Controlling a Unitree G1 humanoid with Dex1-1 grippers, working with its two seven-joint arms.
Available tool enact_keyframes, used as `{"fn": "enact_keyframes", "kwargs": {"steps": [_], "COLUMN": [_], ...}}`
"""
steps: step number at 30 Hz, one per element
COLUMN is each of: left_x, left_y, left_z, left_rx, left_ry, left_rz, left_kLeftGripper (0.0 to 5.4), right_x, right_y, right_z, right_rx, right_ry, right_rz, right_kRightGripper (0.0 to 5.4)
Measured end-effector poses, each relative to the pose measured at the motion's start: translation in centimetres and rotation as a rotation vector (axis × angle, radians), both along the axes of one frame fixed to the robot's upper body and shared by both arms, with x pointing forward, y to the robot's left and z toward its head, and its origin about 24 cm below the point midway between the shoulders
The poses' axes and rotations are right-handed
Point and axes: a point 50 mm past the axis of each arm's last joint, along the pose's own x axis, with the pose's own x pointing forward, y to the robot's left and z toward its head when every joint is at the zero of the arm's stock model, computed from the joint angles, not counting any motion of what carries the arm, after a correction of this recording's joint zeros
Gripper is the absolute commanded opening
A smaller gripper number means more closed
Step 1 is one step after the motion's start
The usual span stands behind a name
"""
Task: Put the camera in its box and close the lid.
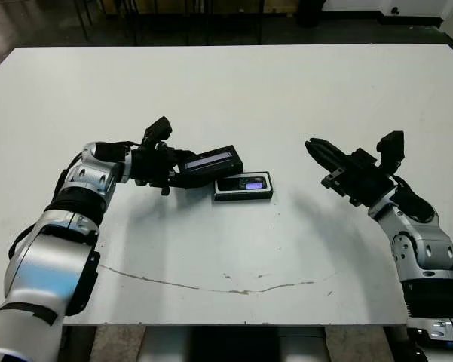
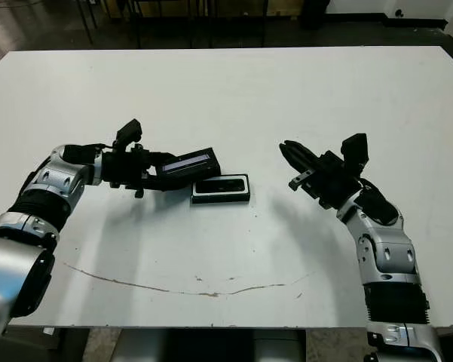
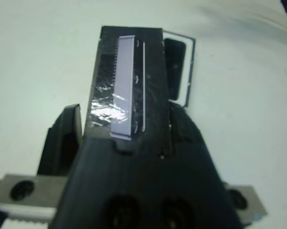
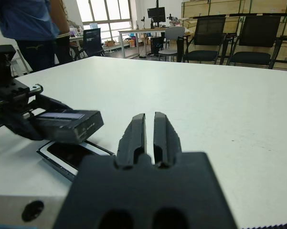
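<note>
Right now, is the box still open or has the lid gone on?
Open. The box lies on the table with the camera showing inside it, while the left gripper holds the lid raised beside it.

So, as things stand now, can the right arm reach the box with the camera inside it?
Probably yes. The table between the right gripper and the box is bare. The lid, held by the left gripper, hangs over the box's far side, not its right side.
</note>
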Motion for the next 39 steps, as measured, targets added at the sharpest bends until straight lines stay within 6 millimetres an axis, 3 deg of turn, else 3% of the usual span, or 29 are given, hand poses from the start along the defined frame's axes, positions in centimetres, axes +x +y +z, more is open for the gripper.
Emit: {"fn": "enact_keyframes", "kwargs": {"steps": [17,39], "left_x": [-0.2,-0.4], "left_y": [-0.6,-3.5], "left_z": [0.0,-1.3], "left_rx": [0.026,0.08], "left_ry": [0.041,0.028], "left_rz": [-0.1,-0.115], "left_kLeftGripper": [2.21,2.21], "right_x": [0.2,0.2], "right_y": [0.0,0.0], "right_z": [0.0,0.0], "right_rx": [-0.02,-0.033], "right_ry": [-0.018,-0.035], "right_rz": [0.001,0.01], "right_kRightGripper": [0.0,0.0]}}
